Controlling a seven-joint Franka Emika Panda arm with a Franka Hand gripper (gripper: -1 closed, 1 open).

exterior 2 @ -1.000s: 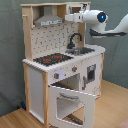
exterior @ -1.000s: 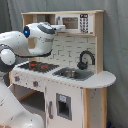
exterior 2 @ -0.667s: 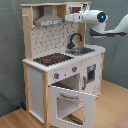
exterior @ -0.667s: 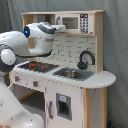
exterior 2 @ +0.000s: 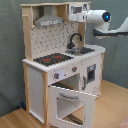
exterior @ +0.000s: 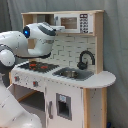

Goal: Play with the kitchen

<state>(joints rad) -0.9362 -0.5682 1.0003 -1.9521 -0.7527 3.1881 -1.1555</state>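
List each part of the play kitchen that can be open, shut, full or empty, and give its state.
Oven door: swung open, outward sideways from its left edge.
Cupboard door under the sink: shut.
Microwave: door shut.
Sink: holds something small; cannot tell what.
Stovetop: bare, nothing on it.
Faucet: upright, spout over the sink.

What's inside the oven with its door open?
In the second exterior view, the white windowed oven door of the white and light-wood toy kitchen hangs open. Behind it only a dark cavity shows; the door covers the lower part.

The arm is glossy white, rounded, with a blue light
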